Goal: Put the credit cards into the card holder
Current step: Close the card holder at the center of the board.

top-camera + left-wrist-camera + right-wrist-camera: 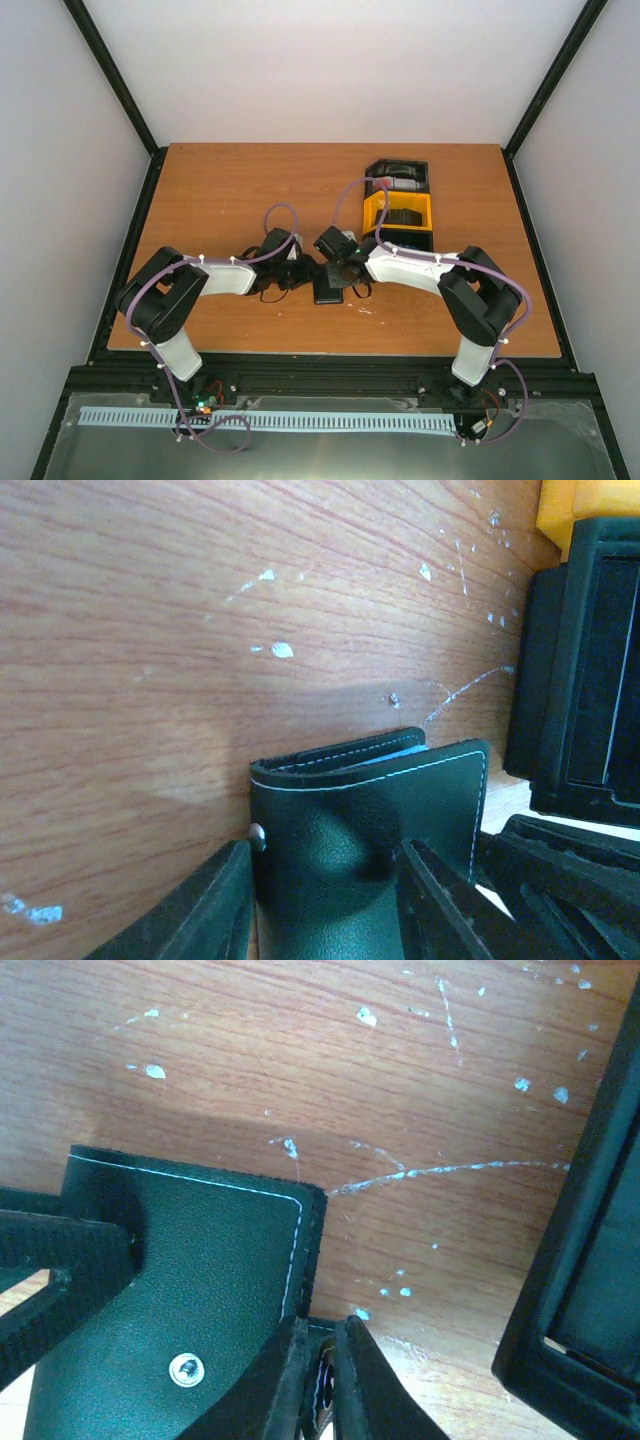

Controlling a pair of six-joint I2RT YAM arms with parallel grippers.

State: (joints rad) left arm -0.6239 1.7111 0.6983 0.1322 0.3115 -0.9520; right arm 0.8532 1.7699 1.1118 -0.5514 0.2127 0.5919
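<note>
Jaws first: left gripper (325, 855) is roughly half open, fingers astride the card holder (440, 790). One finger sits against the edge w/ the snap stud (257, 832), the other lies on the cover. Reads to me as a hold, prob to pin it so it can't skate on the table (150, 630) while the other arm works. Right gripper (322, 1328) is pinched nearly together at the holder's near corner, thin sliver in the gap. Can't tell if that's a card edge or a bit of flap, too small.

Outward: holder lies mid-table between both wrists, cover lifted a crack at the far edge. One light-blue card (405, 752) peeks out under that lip, so I judge at least one is seated in a slot. Other cards not visible on any cam. Black/yellow tray row (398, 205) stands to the right and further back, close but not touching afaict.

My read of the step: right side is feeding or nudging sth in at the corner, left is the brace. Next move needs a shallow, in-plane push. Any tilt and the cover levers up, or the holder pivots round the left fingers. Leather look = soft, I expect it flexes before it slides.
</note>
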